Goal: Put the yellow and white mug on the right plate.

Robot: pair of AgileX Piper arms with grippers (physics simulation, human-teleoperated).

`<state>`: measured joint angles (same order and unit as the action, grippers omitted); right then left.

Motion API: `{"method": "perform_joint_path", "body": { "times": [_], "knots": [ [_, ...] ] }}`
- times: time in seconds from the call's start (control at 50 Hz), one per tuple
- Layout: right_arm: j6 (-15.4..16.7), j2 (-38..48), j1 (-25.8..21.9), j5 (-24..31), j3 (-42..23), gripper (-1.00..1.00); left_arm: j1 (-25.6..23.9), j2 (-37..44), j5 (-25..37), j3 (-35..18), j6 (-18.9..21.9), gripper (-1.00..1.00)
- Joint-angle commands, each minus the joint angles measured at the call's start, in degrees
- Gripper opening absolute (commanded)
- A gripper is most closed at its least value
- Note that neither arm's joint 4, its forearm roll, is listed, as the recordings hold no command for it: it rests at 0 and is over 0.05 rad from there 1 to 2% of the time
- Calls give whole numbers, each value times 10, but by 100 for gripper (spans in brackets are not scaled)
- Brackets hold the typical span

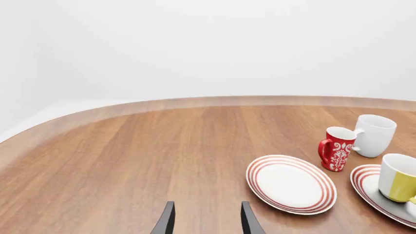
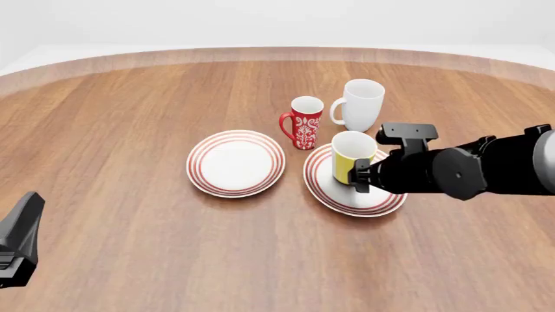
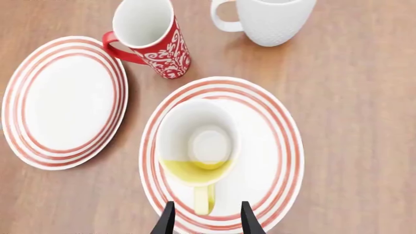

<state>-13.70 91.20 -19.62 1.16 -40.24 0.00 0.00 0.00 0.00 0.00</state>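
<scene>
The yellow and white mug [image 2: 351,155] stands upright on the right plate [image 2: 334,195], a white plate with red rings. In the right wrist view the mug [image 3: 195,141] shows its white inside, with its yellow handle pointing at my right gripper [image 3: 206,220]. That gripper [image 2: 360,177] is open. Its fingers stand apart on either side of the handle's end without touching it. My left gripper [image 1: 206,222] is open and empty, low at the near left of the table [image 2: 19,240], far from the mug [image 1: 400,178].
The left plate [image 2: 236,162] lies beside the right one. A red patterned mug [image 2: 305,122] and a taller all-white mug [image 2: 362,104] stand just behind the plates. The wooden table's curved far edge [image 2: 260,53] runs across the back.
</scene>
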Motion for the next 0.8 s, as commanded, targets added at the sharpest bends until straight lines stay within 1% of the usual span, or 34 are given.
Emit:
{"method": "perform_joint_path", "body": {
  "times": [0.02, 0.04, 0.12, 0.16, 0.26, 0.36, 0.42, 0.46, 0.52, 0.56, 0.58, 0.72, 0.74, 0.8],
  "knots": [
    [-5, -4, -10, -1, 2, 100, 0, 0, 0, 0, 0, 100],
    [-7, -6, -15, 6, -1, 100, 0, 0, 0, 0, 0, 100],
    [-10, -12, -18, 3, 5, 100, 0, 0, 0, 0, 0, 100],
    [-9, -24, -16, 15, 3, 100, 0, 0, 0, 0, 0, 100],
    [-13, -23, -22, 2, 15, 100, 0, 0, 0, 0, 0, 100],
    [-10, -43, -18, 13, 19, 100, 0, 0, 0, 0, 0, 100],
    [-7, -62, -15, 31, 15, 100, 0, 0, 0, 0, 0, 100],
    [-6, -62, -17, 22, 23, 100, 0, 0, 0, 0, 0, 100],
    [-5, -71, -20, 28, 24, 100, 0, 0, 0, 0, 0, 100],
    [-5, -88, -19, 48, 17, 100, 0, 0, 0, 0, 0, 100],
    [-4, -89, -20, 38, 26, 100, 0, 0, 0, 0, 0, 100],
    [-7, -111, -25, 45, 32, 100, 0, 0, 0, 0, 0, 100],
    [-6, -118, -25, 56, 27, 100, 0, 0, 0, 0, 0, 100],
    [-5, -123, -24, 49, 33, 100, 0, 0, 0, 0, 0, 100]
  ]
}}
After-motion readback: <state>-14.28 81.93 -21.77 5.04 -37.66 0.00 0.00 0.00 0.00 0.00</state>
